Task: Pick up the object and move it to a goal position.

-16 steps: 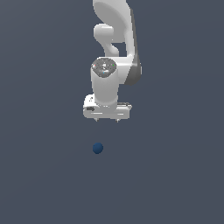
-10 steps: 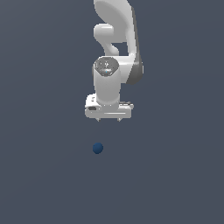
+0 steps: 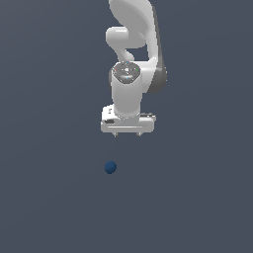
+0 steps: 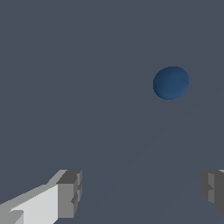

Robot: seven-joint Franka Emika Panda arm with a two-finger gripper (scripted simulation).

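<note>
The white gripper [image 3: 127, 134] points straight down and holds nothing. Its jaws stand wide apart; in the wrist view the two grey fingertips [image 4: 70, 192] are at opposite edges of the picture with bare grey bench [image 3: 197, 197] between them. The dark blue ball [image 3: 110, 167] lies on the bench, apart from the gripper. In the exterior view it is at about 7 o'clock from the gripper. In the wrist view the ball [image 4: 171, 82] is outside the gap between the fingertips.

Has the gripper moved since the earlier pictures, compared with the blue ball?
Yes. In the exterior view the gripper has shifted slightly to the right, a little away from the ball, which has stayed in place.
</note>
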